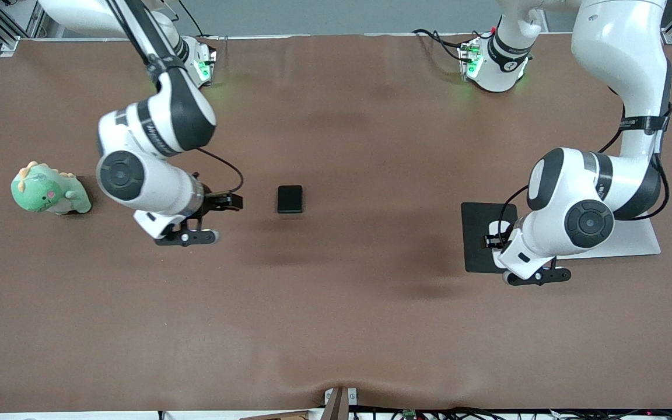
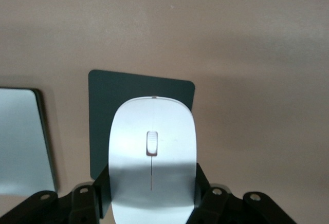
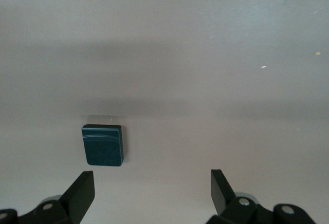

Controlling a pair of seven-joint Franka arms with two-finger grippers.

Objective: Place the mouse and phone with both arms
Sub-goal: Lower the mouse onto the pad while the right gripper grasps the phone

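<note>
Mouse [image 2: 153, 157] clamped in left pincer [image 2: 152, 198], half-hiding pad [image 2: 103, 111]; right pincer [image 3: 151, 190] wide open, empty.

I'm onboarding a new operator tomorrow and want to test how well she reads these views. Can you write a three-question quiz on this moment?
1. True or false: the left tool is shut on the mouse over the mouse pad.
2. Which thing on the table lies nearest the open right tool? A) the green plush dinosaur B) the phone C) the laptop
3. Fill in: the plush dinosaur sits toward the ____ arm's end of the table.

Key: 1 true. 2 B; the phone lies flat on the brown table cover beside that tool, not yet gripped. 3 right.
</note>
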